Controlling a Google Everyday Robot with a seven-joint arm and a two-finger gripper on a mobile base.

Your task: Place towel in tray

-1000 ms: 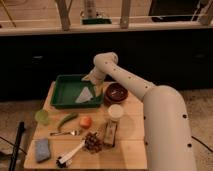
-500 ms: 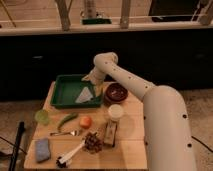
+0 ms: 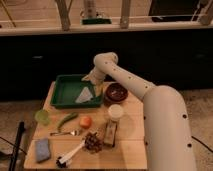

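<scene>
A wooden table (image 3: 131, 131) seen from above and in front, with a dark wall behind it. A white robot arm (image 3: 150, 100) reaches in from the lower right. Its gripper (image 3: 92, 79) hangs over the back right corner of a green tray (image 3: 64, 80) at the table's back left. The gripper is open. A pale towel (image 3: 85, 95) lies flat inside the tray, at its right side, just below the gripper; contact between them cannot be made out.

Just right of the tray sits a dark bowl (image 3: 116, 92), with a white cup (image 3: 115, 111) in front of it. Nearer the front are a green cup (image 3: 42, 116), an orange (image 3: 85, 121), a blue sponge (image 3: 42, 149) and a white-handled brush (image 3: 70, 154).
</scene>
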